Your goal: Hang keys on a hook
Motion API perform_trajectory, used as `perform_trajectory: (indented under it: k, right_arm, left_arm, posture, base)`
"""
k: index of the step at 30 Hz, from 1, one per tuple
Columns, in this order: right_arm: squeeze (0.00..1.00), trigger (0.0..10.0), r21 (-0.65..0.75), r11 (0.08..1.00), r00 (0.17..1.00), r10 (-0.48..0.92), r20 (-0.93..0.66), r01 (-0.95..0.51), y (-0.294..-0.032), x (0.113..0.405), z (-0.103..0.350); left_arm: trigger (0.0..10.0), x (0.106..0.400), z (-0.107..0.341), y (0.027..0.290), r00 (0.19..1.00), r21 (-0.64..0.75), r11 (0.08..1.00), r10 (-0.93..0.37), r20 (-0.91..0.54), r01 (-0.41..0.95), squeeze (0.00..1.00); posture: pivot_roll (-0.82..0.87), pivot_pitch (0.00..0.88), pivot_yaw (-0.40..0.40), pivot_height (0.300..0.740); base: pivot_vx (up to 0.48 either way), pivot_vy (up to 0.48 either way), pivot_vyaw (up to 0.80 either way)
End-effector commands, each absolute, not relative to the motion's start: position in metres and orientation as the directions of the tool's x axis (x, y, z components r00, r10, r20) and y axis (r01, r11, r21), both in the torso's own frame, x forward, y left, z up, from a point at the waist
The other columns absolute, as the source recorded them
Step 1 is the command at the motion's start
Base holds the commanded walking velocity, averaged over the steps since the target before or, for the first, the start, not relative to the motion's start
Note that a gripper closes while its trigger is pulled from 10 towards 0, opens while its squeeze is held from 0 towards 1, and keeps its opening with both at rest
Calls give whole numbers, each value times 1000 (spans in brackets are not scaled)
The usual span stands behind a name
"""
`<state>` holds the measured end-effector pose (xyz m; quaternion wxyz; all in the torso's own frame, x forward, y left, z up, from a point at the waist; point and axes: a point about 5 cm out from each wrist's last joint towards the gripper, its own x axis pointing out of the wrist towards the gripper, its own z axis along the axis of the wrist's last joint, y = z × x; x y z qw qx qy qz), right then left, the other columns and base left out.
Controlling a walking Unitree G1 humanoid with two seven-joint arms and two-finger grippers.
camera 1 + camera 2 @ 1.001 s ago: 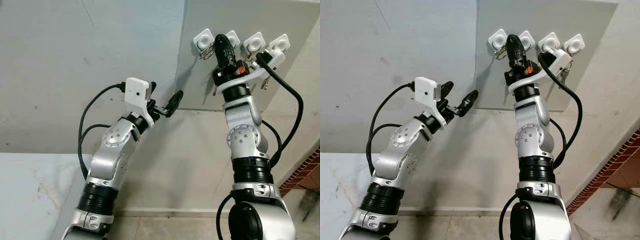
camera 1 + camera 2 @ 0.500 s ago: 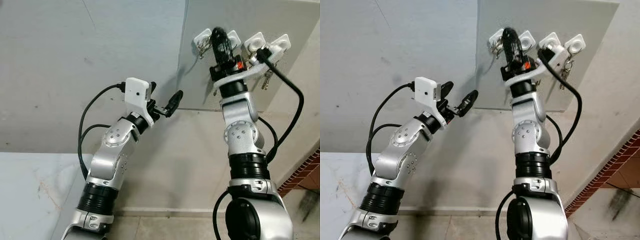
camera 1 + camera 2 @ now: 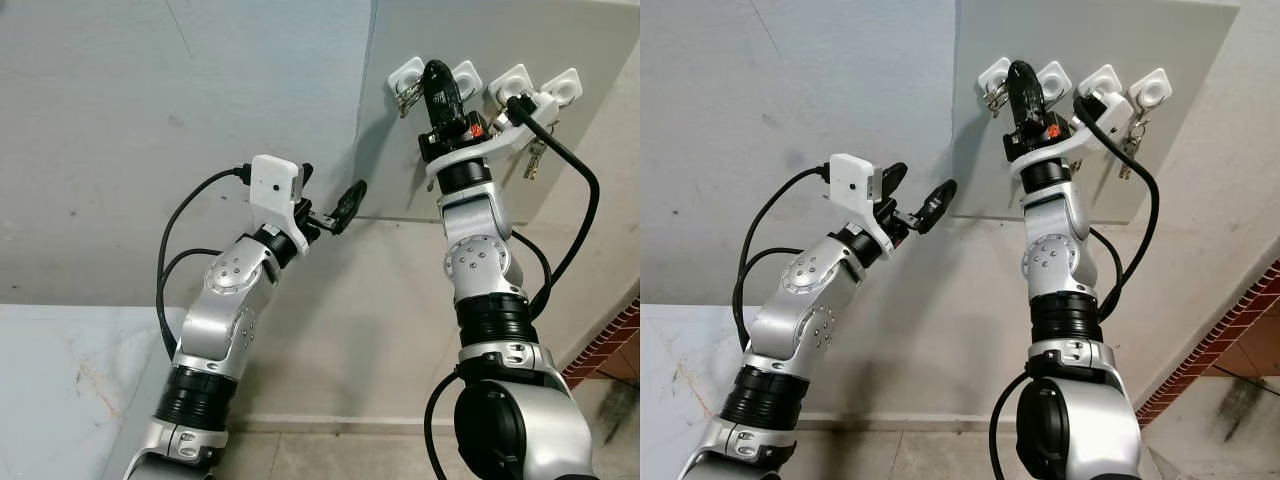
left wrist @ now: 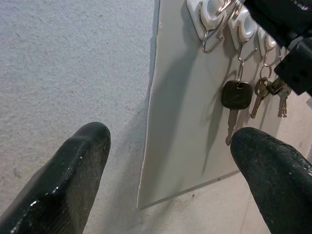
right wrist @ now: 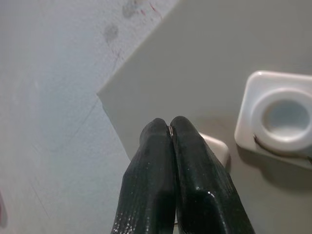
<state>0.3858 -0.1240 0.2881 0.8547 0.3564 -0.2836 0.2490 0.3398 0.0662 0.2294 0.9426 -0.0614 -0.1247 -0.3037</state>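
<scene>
- Keys [image 4: 237,100]: a black-headed key hangs by its ring from the second white hook [image 4: 245,31] of a row on a grey board [image 4: 185,122]; smaller metal keys [image 4: 273,90] hang just beside it from the next hooks.
- A wire loop [image 4: 213,39] dangles from the first hook [image 3: 407,75], at the end of the row nearest the board's edge, with a small bunch of metal hanging there in the head views.
- Right gripper [image 5: 169,127]: raised to the top of the board, its tips between the first and second hooks. The two black fingers [image 5: 195,165] are pressed together along their length. Whether anything is pinched between them cannot be made out.
- In the right wrist view, one square white hook base [image 5: 278,117] sits just beside the fingertips, and a second base is partly hidden behind them.
- Left gripper [image 3: 325,205]: held up off the board's lower corner, apart from the hooks. Its fingers [image 4: 63,180] are spread wide and hold nothing.
- Surroundings: the board is mounted on a pale plaster wall [image 3: 150,120]; a black cable [image 3: 575,210] loops from the right wrist down beside the arm.
</scene>
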Motion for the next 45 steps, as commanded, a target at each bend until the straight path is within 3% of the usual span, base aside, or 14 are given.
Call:
perform_trajectory:
  k: [1,28,32,45]
  right_arm:
    - [0,10000,450,625,699,224,679,-638,-123,386,297]
    - [0,10000,450,625,699,224,679,-638,-123,386,297]
    - [0,10000,516,606,764,260,591,-605,-122,392,251]
    - [0,10000,487,594,736,292,611,-640,-118,388,248]
  left_arm:
    - [10000,337,232,66,780,-35,807,-558,283,590,0]
    - [10000,337,232,66,780,-35,807,-558,283,590,0]
    - [10000,334,232,65,775,-40,801,-563,288,597,0]
    - [10000,334,232,65,775,-41,800,-565,285,598,0]
  posture:
    - [35,0,-38,740]
    - [35,0,-38,740]
    - [40,0,-38,740]
    - [37,0,-36,740]
  base:
    - [0,0,0]
    - [0,0,0]
    - [0,0,0]
    - [0,0,0]
